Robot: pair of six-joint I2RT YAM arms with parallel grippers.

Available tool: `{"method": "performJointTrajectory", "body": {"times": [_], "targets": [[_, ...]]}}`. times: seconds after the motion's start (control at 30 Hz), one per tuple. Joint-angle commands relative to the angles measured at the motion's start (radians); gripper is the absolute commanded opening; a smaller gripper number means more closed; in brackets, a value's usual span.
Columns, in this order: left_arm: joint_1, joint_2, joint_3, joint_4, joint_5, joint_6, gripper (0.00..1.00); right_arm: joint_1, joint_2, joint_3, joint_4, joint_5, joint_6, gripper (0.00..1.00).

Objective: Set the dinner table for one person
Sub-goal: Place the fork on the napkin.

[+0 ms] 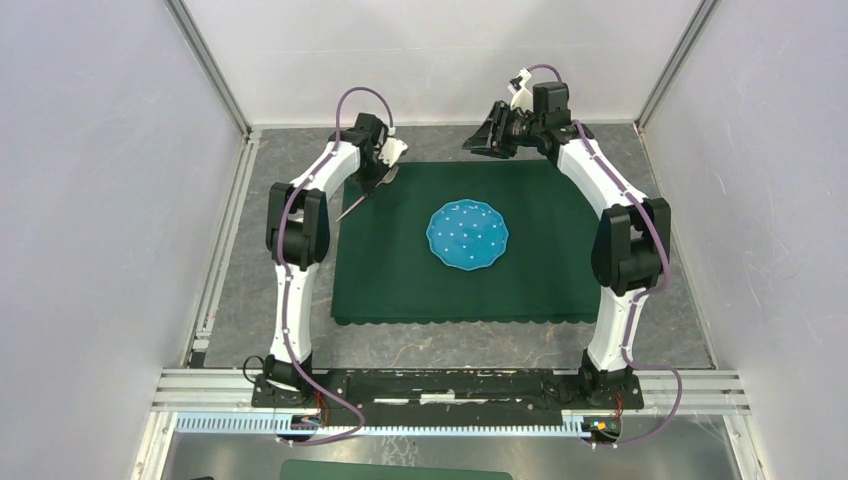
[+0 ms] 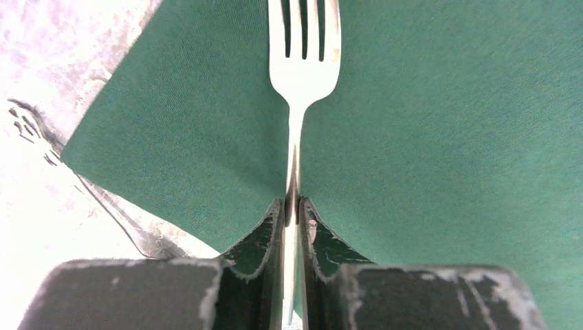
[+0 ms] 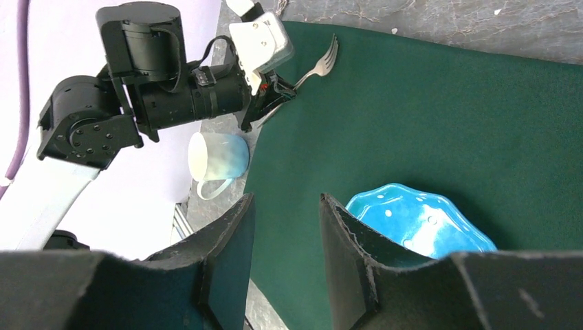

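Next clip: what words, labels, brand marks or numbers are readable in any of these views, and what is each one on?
No readable text in any view.
The blue plate has white dots only, no lettering.
The mug is plain on the side shown.
The fork shows no stamp.
The green cloth is unmarked.

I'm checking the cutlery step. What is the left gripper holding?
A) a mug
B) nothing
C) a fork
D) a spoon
C: the left gripper is shut on the handle of the fork, whose tines point away from it over the cloth.
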Motion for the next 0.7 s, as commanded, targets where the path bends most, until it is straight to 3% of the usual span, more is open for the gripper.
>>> {"method": "performJointTrajectory", "body": {"times": [0.0,0.37,0.67], "targets": [[-0.035,-0.02,0.104,-0.021,-0.024,-0.141,0.09,0.002,-0.063,-0.01,0.037,0.013,0.004,0.45],[-0.06,-0.097,0.11,-0.03,0.028,-0.428,0.06,0.006,-0.071,-0.02,0.046,-0.006,-0.003,0.45],[-0.079,-0.272,-0.109,-0.029,0.011,-0.667,0.02,0.005,-0.019,0.051,0.066,-0.057,0.01,0.45]]}}
